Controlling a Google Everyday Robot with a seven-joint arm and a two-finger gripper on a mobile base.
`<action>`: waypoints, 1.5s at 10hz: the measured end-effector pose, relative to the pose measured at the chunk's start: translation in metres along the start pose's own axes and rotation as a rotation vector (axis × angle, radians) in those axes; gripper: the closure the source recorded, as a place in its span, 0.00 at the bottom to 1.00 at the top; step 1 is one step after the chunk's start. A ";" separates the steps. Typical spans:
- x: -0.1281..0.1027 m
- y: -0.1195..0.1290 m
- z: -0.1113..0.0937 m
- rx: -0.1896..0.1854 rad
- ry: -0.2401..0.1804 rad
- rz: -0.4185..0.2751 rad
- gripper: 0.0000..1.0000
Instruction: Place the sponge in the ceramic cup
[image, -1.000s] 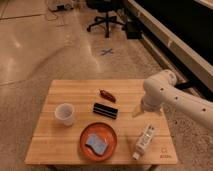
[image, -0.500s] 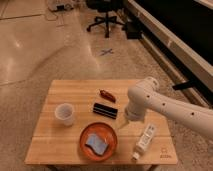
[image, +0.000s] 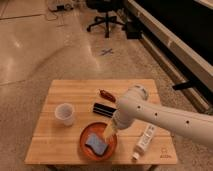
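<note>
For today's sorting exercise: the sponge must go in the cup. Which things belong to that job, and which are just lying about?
Job: sponge, cup, hand (well above the plate).
Lying about: plate, black bar, red object, bottle.

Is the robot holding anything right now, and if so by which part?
No, nothing. The gripper is well above the far right corner of the sponge, which lies flat on the orange plate.

orange plate (image: 84, 139) | black bar (image: 104, 108) | bottle (image: 146, 139) (lying down) | wooden table (image: 75, 91)
</note>
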 end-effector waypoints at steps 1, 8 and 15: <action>0.000 -0.013 0.005 0.019 0.010 -0.044 0.20; -0.010 -0.051 0.009 0.137 0.047 -0.175 0.20; 0.012 -0.075 0.051 0.126 0.033 -0.282 0.20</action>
